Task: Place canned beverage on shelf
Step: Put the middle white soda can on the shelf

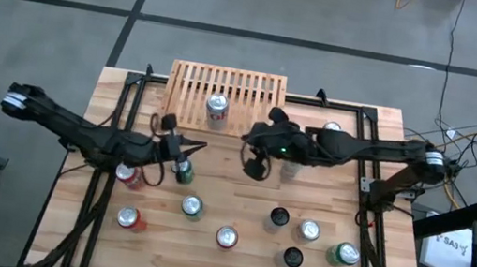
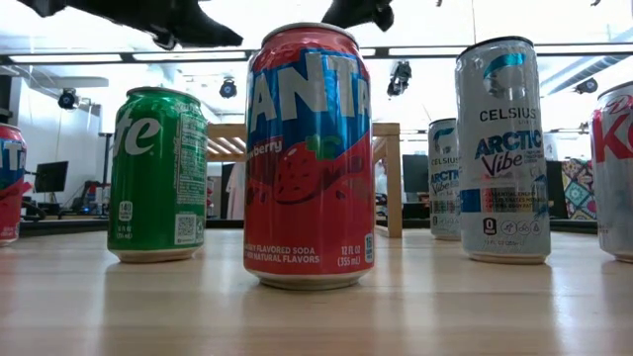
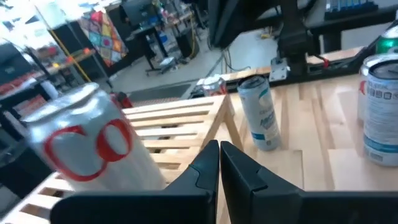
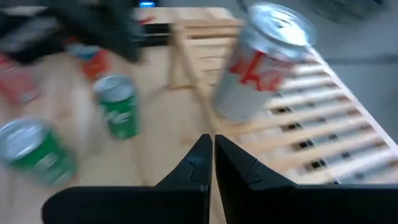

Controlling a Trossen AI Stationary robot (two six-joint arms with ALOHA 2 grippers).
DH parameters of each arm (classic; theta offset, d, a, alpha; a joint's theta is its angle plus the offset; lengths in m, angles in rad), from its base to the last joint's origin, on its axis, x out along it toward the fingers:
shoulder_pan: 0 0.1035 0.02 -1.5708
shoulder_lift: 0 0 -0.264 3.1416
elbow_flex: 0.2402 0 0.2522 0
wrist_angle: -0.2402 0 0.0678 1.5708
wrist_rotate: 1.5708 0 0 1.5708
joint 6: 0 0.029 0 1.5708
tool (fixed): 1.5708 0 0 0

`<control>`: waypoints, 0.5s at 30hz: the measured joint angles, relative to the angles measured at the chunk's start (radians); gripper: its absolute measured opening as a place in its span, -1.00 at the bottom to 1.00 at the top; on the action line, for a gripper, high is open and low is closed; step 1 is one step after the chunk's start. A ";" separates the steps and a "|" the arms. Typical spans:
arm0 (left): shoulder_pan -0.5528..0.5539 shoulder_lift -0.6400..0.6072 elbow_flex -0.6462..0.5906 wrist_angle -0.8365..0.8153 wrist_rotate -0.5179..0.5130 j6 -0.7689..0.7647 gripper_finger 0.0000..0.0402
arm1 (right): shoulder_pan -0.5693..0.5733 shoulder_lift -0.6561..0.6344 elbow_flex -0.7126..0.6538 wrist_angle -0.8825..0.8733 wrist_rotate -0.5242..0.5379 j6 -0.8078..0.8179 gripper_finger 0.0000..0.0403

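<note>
The shelf (image 1: 226,89), a low light-wood slatted rack, stands at the table's far edge. On its slats a silver can with red lettering (image 1: 216,108) stands upright; it also shows in the left wrist view (image 3: 93,146) and the right wrist view (image 4: 261,62). My left gripper (image 1: 197,146) hovers shut just in front of the shelf's near left part, above a green can (image 1: 183,171). My right gripper (image 1: 250,137) hangs shut in the air by the shelf's near right corner. In both wrist views the fingertips, left (image 3: 219,149) and right (image 4: 209,144), are together with nothing between them.
Several cans stand upright on the plank tabletop: a red one (image 1: 126,174), a pale tall one (image 1: 290,168), others along the near half (image 1: 226,237), a green one (image 1: 344,254), and one at the far right (image 1: 332,127). A black frame edges the table.
</note>
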 joint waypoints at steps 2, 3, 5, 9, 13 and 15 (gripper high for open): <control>0.024 0.045 0.030 0.001 0.046 -0.032 -1.00 | 0.000 -0.034 -0.026 -0.001 -0.027 -0.043 -0.96; 0.033 0.069 0.046 0.002 0.053 -0.053 -1.00 | 0.000 -0.054 -0.046 0.001 -0.028 -0.055 -0.96; 0.047 0.113 0.080 -0.019 0.046 -0.085 -1.00 | -0.001 -0.096 -0.101 0.030 -0.025 -0.079 -0.96; 0.089 0.189 0.163 -0.087 0.032 -0.094 -1.00 | -0.001 -0.170 -0.267 0.179 -0.050 -0.108 -0.96; 0.146 0.249 0.250 -0.262 0.013 -0.109 -1.00 | 0.000 -0.242 -0.410 0.355 -0.068 -0.119 -0.96; 0.171 0.269 0.283 -0.346 0.008 -0.133 -1.00 | -0.001 -0.276 -0.453 0.409 -0.065 -0.121 -0.96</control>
